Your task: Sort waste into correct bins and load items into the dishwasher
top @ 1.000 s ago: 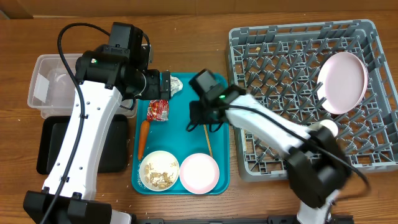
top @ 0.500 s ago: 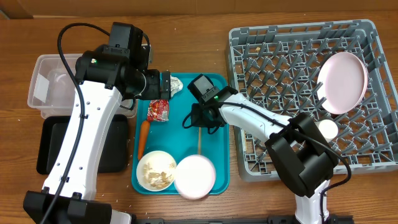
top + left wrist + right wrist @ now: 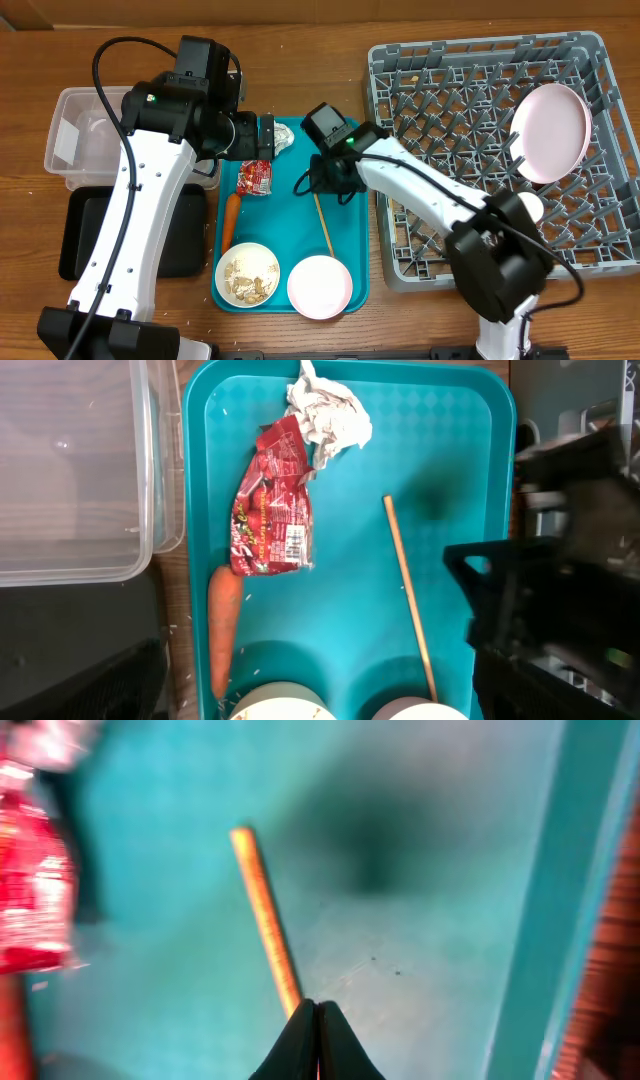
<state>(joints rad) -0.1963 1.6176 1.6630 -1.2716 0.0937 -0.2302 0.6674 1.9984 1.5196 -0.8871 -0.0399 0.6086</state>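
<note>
One wooden chopstick (image 3: 323, 222) lies on the teal tray (image 3: 348, 140); it also shows in the left wrist view (image 3: 408, 600) and the right wrist view (image 3: 265, 920). My right gripper (image 3: 316, 1010) is shut, its tips over the chopstick's middle (image 3: 330, 185). My left gripper (image 3: 268, 136) hovers beside the crumpled paper ball (image 3: 284, 137); its fingers are hidden. The red snack wrapper (image 3: 254, 178) lies below the ball. A bowl of beige crumbs (image 3: 252, 274) and an empty white bowl (image 3: 320, 285) sit at the tray's front. The pink plate (image 3: 550, 130) and a cup (image 3: 528, 207) are in the grey rack (image 3: 440, 110).
An orange carrot (image 3: 230, 222) lies along the teal tray's left edge. The clear tub (image 3: 70, 140) stands at the far left with the black tray (image 3: 75, 245) in front of it. Loose crumbs lie around the carrot's tip (image 3: 250, 660).
My right arm shifted slightly over the tray and the chopstick changed angle under its tips and then back. The two bowls shifted left and then only the empty one moved back. The left arm held still.
</note>
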